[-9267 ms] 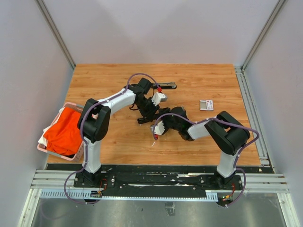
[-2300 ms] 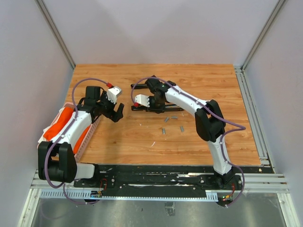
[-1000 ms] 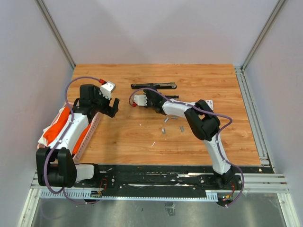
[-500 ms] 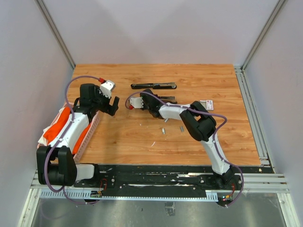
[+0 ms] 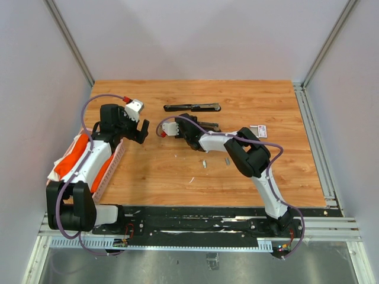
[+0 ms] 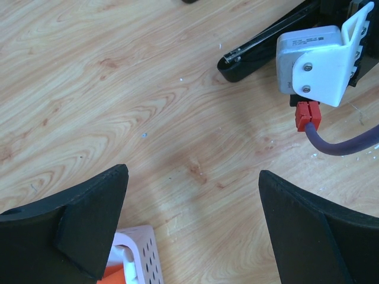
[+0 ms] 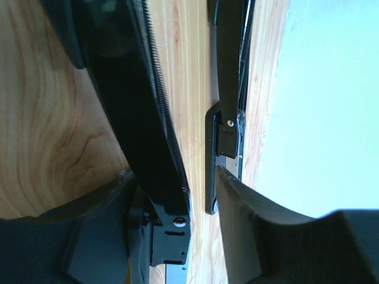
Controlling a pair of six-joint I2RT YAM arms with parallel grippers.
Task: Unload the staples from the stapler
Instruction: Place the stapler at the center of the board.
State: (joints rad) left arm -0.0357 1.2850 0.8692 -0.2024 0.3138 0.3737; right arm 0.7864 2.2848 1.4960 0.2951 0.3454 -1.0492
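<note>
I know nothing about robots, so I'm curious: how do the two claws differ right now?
The left gripper has its jaws spread wide over bare table, nothing between them; the right gripper has a long black stapler part between its fingers, with a gap on one side. The left gripper hangs beside the pink basket; the right gripper is out mid-table, not far from the loose staples. Both are black and two-fingered.

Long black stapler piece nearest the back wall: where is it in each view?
Top external: stapler piece, far centre of the table.
Left wrist: upper right, left of the right wrist's white camera.
Right wrist: upper right, by the pale wall.
Shared landmark: right gripper, beside it on the near side.
</note>
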